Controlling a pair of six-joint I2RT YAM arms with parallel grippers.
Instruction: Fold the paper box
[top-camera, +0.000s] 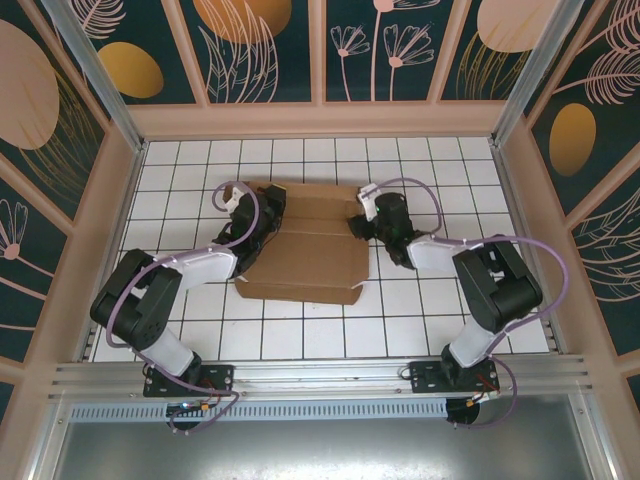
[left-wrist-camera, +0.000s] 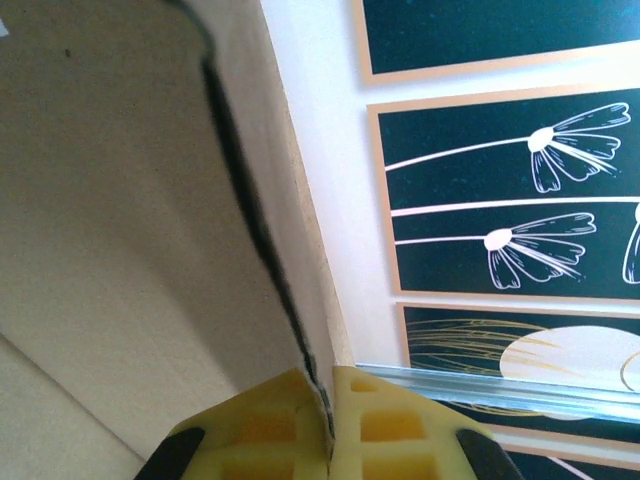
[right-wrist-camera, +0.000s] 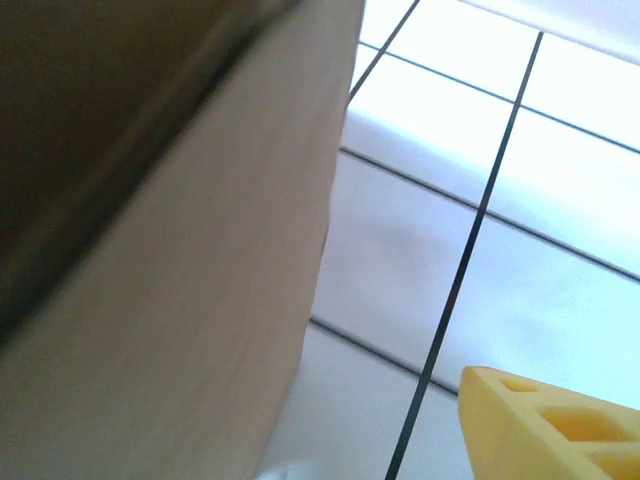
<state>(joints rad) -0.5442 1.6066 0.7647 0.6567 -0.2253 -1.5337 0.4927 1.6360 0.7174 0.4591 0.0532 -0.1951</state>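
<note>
Box (top-camera: 305, 255) sits mid-table (top-camera: 420, 300), slightly toward the far side, between the two arms. It is mostly opened out. The crease lines run left-right, so the panels stack near-to-far, and the left-right run looks like the longer axis, though not by much. The near panel is wider than the far one, its near-left corner pokes out toward the left arm, and its near edge shows a thin folded lip. Material is plain brown corrugated cardboard, matte and unprinted, with notched corners at the far end.

Left gripper (top-camera: 252, 215) is at the box's far-left edge. In the left wrist view the two yellow waffle-patterned pads (left-wrist-camera: 270, 425) are pressed together on a thin cardboard edge, so the jaws are clamped on the box. From there the panel (left-wrist-camera: 120, 220) runs up and away as a smooth tan face with a dark wavy cut edge. Behind it are the pale wall and dark floral panels (left-wrist-camera: 500, 170).

Right gripper (top-camera: 362, 222) is at the far-right edge, touching or just beside the flap; the top view can't separate the two. The right wrist view shows one yellow finger (right-wrist-camera: 560, 420) at bottom right, clear of the cardboard (right-wrist-camera: 180, 300). White tile with black grout lines (right-wrist-camera: 480, 250) lies between them. The other finger is out of frame; the jaws look open, but I can't tell how far.

Hard to make out:
- The right wrist view is badly blurred, and the cardboard is just a brown slab with a dark band at top left.
- In the top view both grippers cover the flap edges under them.
- Whether the side flaps are raised or flat is unclear.
</note>
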